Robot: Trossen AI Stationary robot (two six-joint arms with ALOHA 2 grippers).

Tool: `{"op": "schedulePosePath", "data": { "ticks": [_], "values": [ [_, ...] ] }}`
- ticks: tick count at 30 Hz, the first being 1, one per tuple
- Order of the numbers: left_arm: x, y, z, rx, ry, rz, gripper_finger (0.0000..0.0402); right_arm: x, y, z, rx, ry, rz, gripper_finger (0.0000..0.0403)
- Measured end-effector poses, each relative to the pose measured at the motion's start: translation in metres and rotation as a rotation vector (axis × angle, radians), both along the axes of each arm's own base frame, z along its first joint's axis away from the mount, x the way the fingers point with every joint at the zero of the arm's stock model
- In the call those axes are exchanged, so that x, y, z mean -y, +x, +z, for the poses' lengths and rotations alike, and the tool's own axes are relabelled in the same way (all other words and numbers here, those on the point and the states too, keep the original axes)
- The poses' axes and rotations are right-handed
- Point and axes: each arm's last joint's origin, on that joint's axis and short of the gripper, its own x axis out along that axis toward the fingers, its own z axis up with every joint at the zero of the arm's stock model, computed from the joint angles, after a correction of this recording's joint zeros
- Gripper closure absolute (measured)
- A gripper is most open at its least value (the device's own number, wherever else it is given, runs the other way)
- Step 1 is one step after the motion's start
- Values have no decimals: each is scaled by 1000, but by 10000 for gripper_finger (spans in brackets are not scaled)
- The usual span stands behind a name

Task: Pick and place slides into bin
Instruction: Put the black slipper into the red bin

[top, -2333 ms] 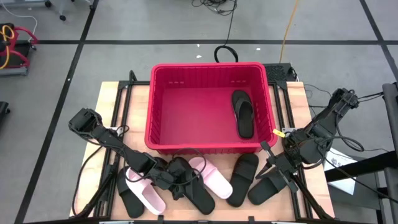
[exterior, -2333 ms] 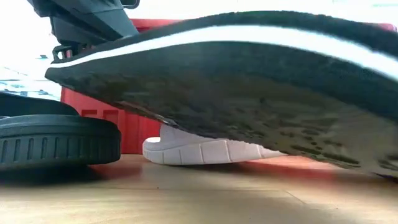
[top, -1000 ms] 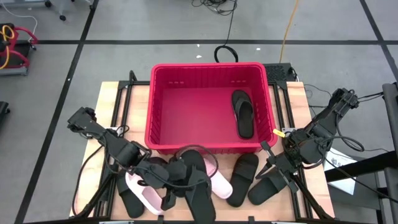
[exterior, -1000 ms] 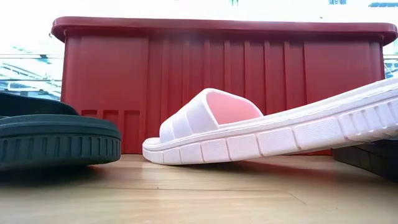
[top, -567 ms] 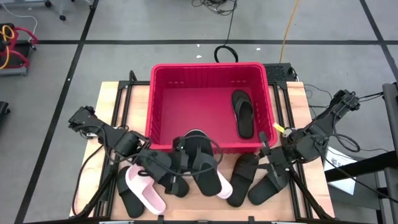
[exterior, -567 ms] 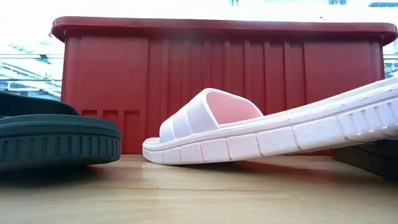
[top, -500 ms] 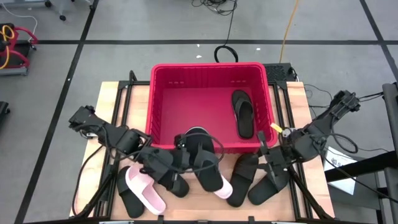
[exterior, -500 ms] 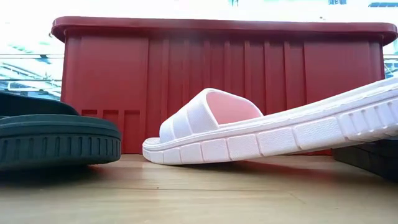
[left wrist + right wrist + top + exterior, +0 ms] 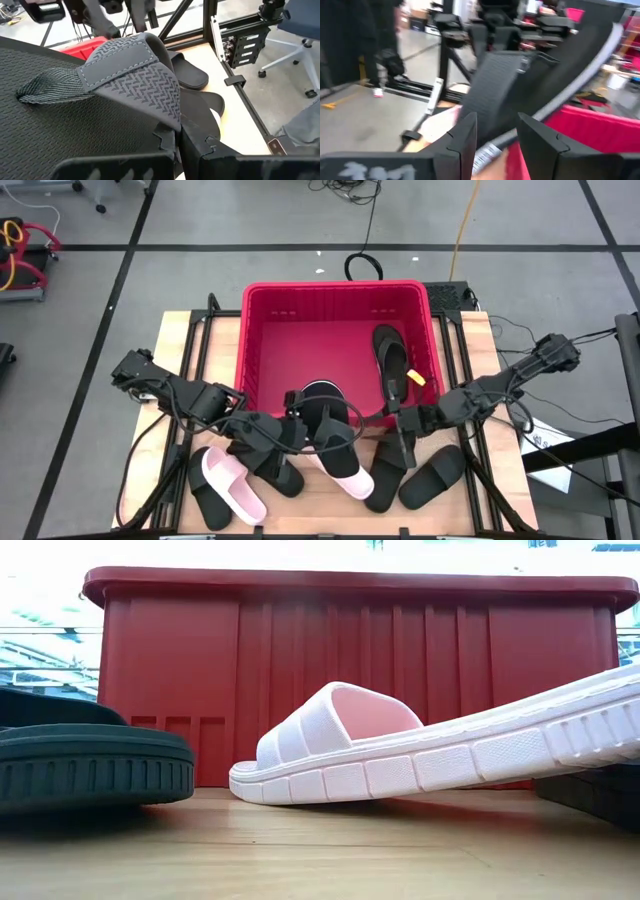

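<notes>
The large rectangular red plastic bin, with ribbed slotted walls and a thick rim, stands at the far middle of the pale wooden worktop. One matte black slide lies inside it against its right wall. The left hand is clamped on the wide, herringbone-textured strap of another black slide, held over the bin's near rim with its toe past the rim. A second ago that slide hung lower, in front of the bin above the other sandals. The right hand, fingers apart, is just in front of the bin's near right corner; a second ago it sat farther right of the bin, over the outer black slide there. A pale pink slide with a grooved foam sole lies on the worktop before the bin's near wall, a second pink one near its left front corner, and more black slides beside them, all unmoved.
</notes>
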Motion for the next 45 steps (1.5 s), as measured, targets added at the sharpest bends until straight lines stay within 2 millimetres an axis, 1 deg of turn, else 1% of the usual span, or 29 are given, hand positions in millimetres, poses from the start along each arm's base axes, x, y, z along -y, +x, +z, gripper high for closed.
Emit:
{"op": "schedulePosePath", "data": {
  "ticks": [10, 12, 19, 25, 34, 37, 40, 45],
  "values": [
    [0, 0, 0, -4, -3, -6, 401, 6, 23, -9, 13, 27, 66, 274],
    [1, 0, 0, -5, -6, -10, 401, 5, 25, -9, 18, 28, 72, 274],
    [0, 0, -1, -11, -5, -12, 401, 5, 25, -9, 11, 59, 205, 277],
    [-1, 1, 0, -2, 0, 4, 401, 3, 28, -12, -5, 67, 205, 278],
    [-7, 5, 2, 31, 2, 14, 401, -1, 39, -22, -14, 51, 207, 284],
    [-8, 5, 2, 22, 0, 20, 401, -2, 40, -21, 14, 35, 213, 299],
    [-8, 5, 2, 22, 0, 20, 401, -2, 40, -20, 15, 27, 215, 325],
    [-8, 5, 2, 23, -3, 23, 401, -2, 40, -21, 15, 23, 219, 391]
  ]
}}
